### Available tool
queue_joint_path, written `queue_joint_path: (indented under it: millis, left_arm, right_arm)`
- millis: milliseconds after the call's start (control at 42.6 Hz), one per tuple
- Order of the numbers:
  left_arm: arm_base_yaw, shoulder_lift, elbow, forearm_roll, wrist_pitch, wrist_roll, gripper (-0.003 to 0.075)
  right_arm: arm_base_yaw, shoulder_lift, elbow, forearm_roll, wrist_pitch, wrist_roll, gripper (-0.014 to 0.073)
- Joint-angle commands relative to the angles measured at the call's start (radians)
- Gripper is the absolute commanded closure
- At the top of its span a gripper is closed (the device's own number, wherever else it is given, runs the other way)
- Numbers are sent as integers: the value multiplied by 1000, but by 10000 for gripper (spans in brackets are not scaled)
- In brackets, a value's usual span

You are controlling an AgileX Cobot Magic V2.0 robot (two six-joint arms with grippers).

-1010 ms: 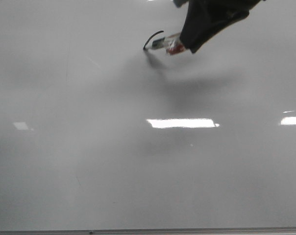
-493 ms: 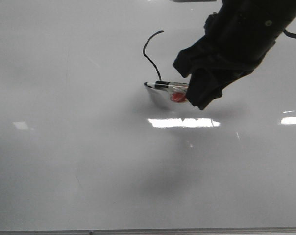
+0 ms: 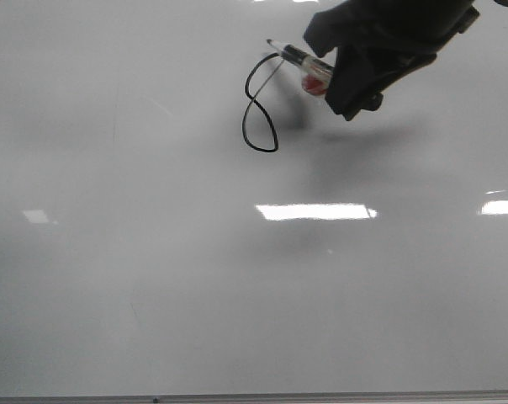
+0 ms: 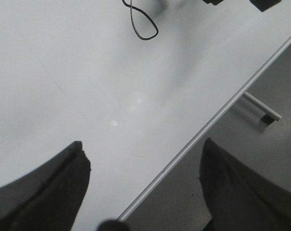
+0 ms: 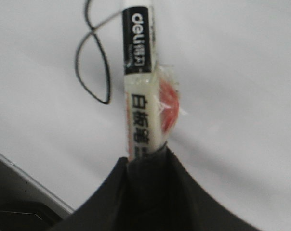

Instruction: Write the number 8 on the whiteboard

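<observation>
A thin black number 8 (image 3: 259,105) is drawn on the glossy grey-white whiteboard (image 3: 153,278) near its far middle. It also shows in the left wrist view (image 4: 141,21) and the right wrist view (image 5: 93,65). My right gripper (image 3: 342,80) is shut on a white marker (image 3: 300,61) with a black band and red tape; the marker tip sits at the figure's upper end. In the right wrist view the marker (image 5: 138,82) sticks out from the closed jaws (image 5: 145,163). My left gripper (image 4: 143,187) is open and empty over the board's near edge.
The board's thin grey frame (image 3: 254,396) runs along the near edge, and also shows in the left wrist view (image 4: 218,113). Bright rectangular light reflections (image 3: 314,211) lie on the board. A white bracket (image 4: 261,113) sits beyond the frame on the dark floor.
My right gripper swept the marker down and back up. The short curved stroke grew into a closed lower loop and a full figure eight; the tip is back at the top.
</observation>
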Motion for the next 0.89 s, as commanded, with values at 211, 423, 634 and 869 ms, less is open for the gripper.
queue_joint_path:
  millis: [211, 423, 634, 869]
  left_arm:
    - [-60, 7, -28, -92, 11, 228, 183]
    - [-229, 86, -38, -101, 9, 300, 135]
    - [-401, 213, -114, -108, -12, 334, 135]
    - [-512, 336, -158, -130, -70, 380, 136]
  right_arm:
    - [195, -334, 220, 0, 26, -223, 663]
    - [251, -472, 245, 4, 260, -337, 663]
    - [259, -496, 245, 68, 435, -438, 661]
    - [259, -496, 245, 101, 446, -458, 661]
